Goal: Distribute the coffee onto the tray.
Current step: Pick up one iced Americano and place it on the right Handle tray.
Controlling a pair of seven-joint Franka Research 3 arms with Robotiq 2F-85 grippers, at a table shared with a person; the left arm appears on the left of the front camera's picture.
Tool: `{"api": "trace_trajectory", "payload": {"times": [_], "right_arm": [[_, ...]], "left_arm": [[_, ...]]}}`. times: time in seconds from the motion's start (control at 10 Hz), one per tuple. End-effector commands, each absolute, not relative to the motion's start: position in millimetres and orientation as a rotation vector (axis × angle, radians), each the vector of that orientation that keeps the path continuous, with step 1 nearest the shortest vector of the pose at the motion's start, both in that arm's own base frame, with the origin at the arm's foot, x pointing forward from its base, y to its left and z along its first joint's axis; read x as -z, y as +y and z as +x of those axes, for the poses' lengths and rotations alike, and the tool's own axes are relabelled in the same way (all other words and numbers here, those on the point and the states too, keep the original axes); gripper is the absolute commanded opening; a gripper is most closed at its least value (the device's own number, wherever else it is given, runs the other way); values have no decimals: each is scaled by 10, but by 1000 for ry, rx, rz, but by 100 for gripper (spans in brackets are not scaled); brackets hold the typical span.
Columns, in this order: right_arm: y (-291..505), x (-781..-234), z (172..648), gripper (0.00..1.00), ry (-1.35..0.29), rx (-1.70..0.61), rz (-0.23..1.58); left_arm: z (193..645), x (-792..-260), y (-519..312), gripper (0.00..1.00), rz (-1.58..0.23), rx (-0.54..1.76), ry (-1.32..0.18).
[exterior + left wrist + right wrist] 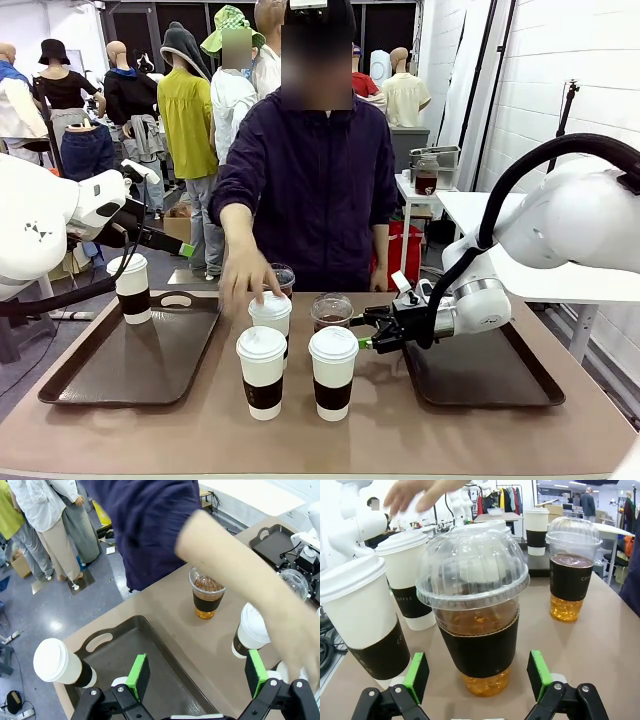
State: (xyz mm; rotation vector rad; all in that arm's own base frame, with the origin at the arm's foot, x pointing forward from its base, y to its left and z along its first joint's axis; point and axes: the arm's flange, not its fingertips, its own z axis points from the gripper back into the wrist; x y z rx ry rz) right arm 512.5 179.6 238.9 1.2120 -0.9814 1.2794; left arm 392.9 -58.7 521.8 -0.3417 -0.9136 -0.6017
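My right gripper, jaws wide, lines up on a clear dome-lidded cup to grasp it. Three paper cups crowd beside it; a fourth paper cup stands well apart on the left tray, near my wide-open left gripper.

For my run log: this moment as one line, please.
left claw open above left tray, paper cup on it | right claw open, facing dome cup | hand above paper cups

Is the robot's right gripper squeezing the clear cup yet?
No, the right gripper is open, its green pads flanking the clear cup with gaps showing.
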Motion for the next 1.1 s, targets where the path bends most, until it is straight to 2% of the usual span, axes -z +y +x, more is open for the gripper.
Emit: {"api": "trace_trajectory", "payload": {"times": [0.0,1.0], "right_arm": [[1900,-2375,5163,100,-1013,-1259,1227],[2199,-2290,5182,100,-992,-1286,1265]], "left_arm": [[3926,-5218,-576,100,-343,601,-910],[3926,-5218,-576,100,-343,601,-910]]}}
